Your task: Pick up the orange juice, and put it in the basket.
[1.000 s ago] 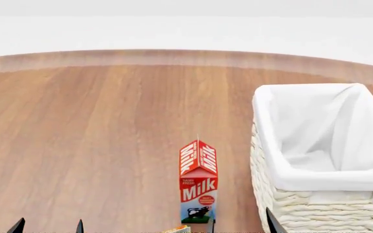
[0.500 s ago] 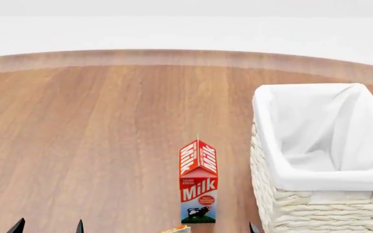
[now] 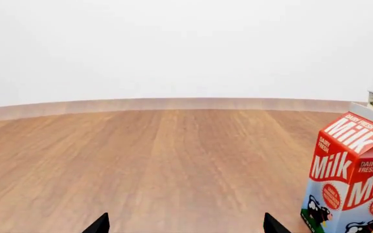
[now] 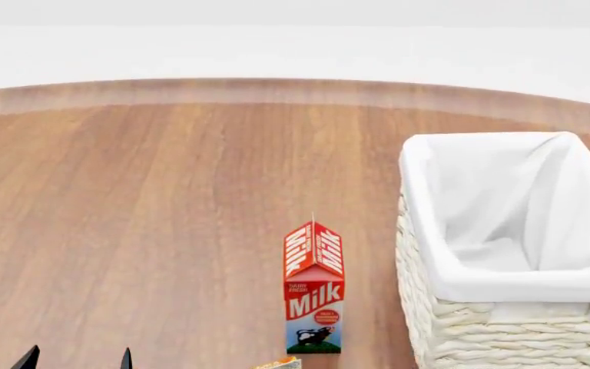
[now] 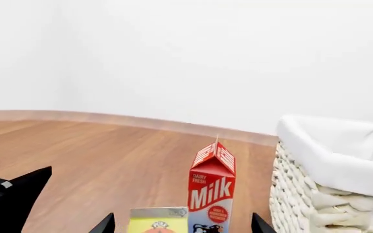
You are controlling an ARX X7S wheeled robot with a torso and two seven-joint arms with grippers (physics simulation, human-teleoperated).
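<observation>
Plainly readable, the red and white carton says "Milk" in large white letters, with "DAIRY FRESH" above it in the left wrist view. It stands upright on the wooden desk, near the front edge, just beside the basket at the right edge. Only the yellow top of the orange juice shows; its lettering cannot be read. It sits ahead of the right gripper fingertips, which are spread wide, in front of the milk. The left gripper is also spread wide, holding nothing
</observation>
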